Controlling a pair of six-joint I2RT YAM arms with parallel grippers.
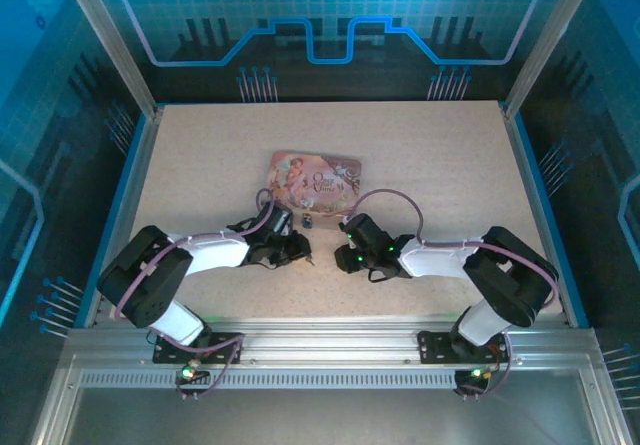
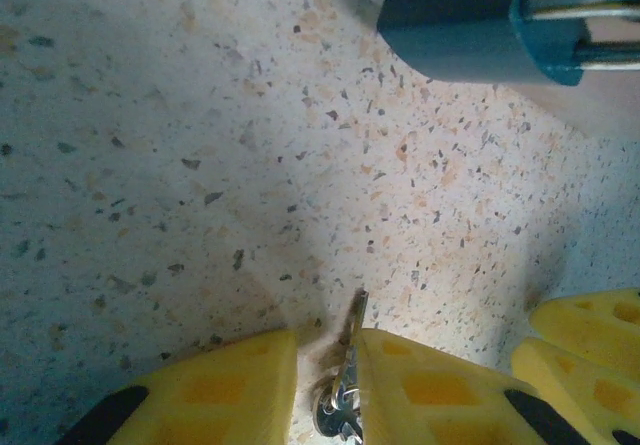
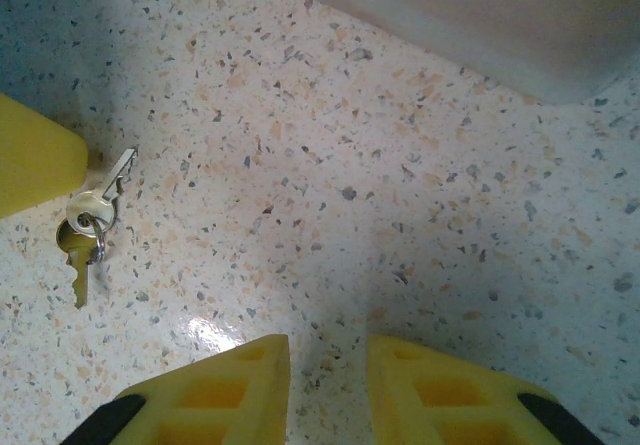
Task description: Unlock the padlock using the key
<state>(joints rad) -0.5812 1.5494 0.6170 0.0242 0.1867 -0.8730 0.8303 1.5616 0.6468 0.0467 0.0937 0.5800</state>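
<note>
The padlock (image 2: 470, 30), dark blue with a silvery shackle (image 2: 590, 25), lies on the speckled table just ahead of my left gripper (image 2: 328, 345); from above the padlock (image 1: 307, 222) sits below the pink tin. The key (image 2: 355, 315) is a thin grey blade on a ring with a second key. It rests between my left fingers against the right one, with a gap to the other finger. In the right wrist view the key (image 3: 118, 177) lies on the table beside a left finger (image 3: 35, 160). My right gripper (image 3: 328, 350) is open and holds nothing.
The pink illustrated tin (image 1: 316, 180) lies flat behind the padlock, and its pale side (image 3: 480, 15) fills the top of the right wrist view. Both grippers (image 1: 303, 252) (image 1: 342, 255) face each other closely at mid-table. The right gripper's yellow fingers (image 2: 590, 340) show at the left wrist view's corner.
</note>
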